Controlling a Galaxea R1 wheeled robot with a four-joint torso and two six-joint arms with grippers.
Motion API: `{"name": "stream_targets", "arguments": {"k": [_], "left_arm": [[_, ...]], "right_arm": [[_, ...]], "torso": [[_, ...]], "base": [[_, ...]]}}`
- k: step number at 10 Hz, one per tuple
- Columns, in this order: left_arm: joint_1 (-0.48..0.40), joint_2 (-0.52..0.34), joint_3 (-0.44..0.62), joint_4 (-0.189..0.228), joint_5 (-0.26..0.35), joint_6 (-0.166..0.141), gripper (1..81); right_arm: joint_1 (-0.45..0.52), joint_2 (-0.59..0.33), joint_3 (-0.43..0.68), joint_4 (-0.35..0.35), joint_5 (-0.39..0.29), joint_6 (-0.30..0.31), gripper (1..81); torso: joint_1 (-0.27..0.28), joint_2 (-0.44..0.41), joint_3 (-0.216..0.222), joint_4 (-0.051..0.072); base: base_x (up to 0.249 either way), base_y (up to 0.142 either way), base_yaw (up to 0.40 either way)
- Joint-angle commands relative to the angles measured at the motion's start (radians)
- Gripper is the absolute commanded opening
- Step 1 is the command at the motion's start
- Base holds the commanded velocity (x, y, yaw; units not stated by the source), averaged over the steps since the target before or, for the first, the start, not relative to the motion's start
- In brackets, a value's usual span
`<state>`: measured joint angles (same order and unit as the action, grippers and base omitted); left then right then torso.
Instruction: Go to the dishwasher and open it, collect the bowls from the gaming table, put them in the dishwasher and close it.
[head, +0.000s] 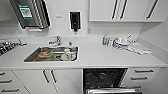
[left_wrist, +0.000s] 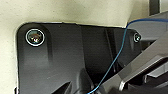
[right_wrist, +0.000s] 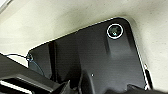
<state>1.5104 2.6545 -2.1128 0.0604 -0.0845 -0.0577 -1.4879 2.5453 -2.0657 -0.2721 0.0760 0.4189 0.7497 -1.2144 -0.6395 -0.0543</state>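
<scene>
Currently: smooth white tabletop (head: 100, 56) spans the view, straight front edge. Dishwasher (head: 103, 79) below it, right of centre, dark cavity exposed, steel door (head: 112, 91) dropped near. Rectangular steel sink (head: 32, 58) left, holding dishes. Pincer state: cannot tell.

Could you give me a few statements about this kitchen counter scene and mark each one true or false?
1. The dishwasher stands open, its dark interior showing. True.
2. The sink is empty. False: dishes lie in it.
3. The faucet stands behind the sink. True.
4. The dishwasher is left of the sink. False: it sits below the counter, to the right of the sink.
5. A black dispenser hangs on the wall above the counter. True.
</scene>
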Motion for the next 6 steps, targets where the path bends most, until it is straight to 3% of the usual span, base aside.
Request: {"name": "stream_targets", "arguments": {"k": [1,2,6], "left_arm": [[-0.02,-0.014,0.014,-0.005,0.088,-0.004,81.1],[-0.02,-0.011,0.011,-0.005,0.089,-0.004,81.1],[-0.02,0.0,-0.004,-0.007,0.094,-0.004,81.1]], "right_arm": [[0.022,0.009,-0.04,-0.059,-0.036,-0.006,81.1],[0.017,0.026,-0.061,-0.065,-0.036,-0.008,81.1],[0.013,0.11,-0.175,-0.07,-0.05,-0.003,81.1]], "torso": [[0.0,0.0,0.0,0.0],[-0.064,0.1,0.0,0.0],[-0.103,0.158,0.001,0.0]], "base": [[0.0,0.0,0.0],[0.0,0.0,0.0],[0.0,0.0,0.0]]}}
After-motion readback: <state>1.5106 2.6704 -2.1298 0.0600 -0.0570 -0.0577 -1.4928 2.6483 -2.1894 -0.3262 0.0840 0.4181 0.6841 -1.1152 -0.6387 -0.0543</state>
